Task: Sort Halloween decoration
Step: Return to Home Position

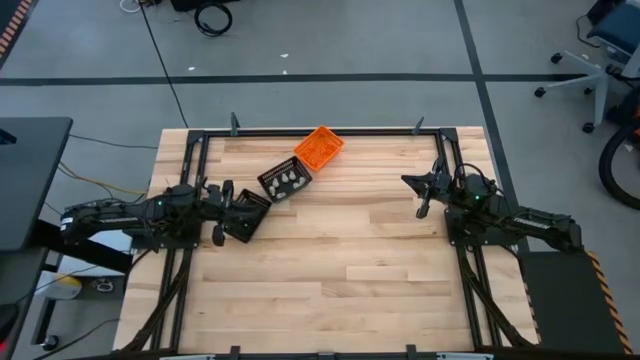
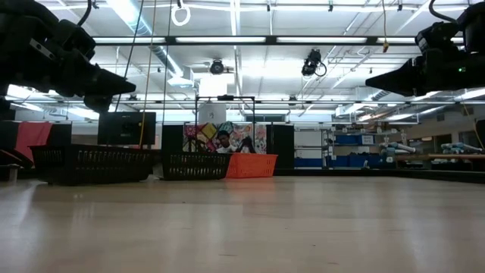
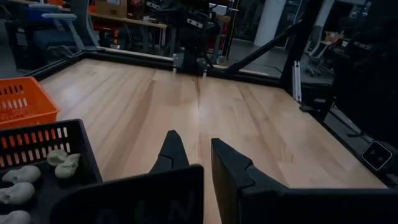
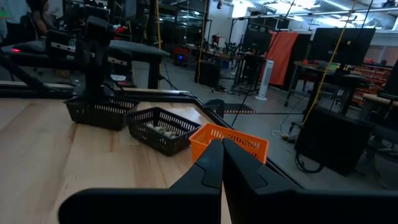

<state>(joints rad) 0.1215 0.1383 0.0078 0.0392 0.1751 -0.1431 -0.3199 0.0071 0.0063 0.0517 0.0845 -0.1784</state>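
As both arms hang raised above the wood, the Halloween decoration (image 3: 65,163) is seen gathered in its trays toward the table's far side, just left of centre.

Whitish trinkets are held in the middle black tray (image 1: 265,185) and orange ones in the orange tray (image 1: 318,147). What lies in the nearer black tray (image 1: 255,205) cannot be made out. The left gripper (image 3: 194,142) is shown narrowly parted and empty, just beside that nearer tray's rim. The right gripper (image 4: 221,149) is pressed closed on nothing, well apart across the table. A snag is judged the main risk: should the left fingers be drawn back low, the rim could be caught and the tray tipped or dragged, spilling sorted pieces. No brand or label can be read, and faint raised marks low in the left wrist view are not legible.
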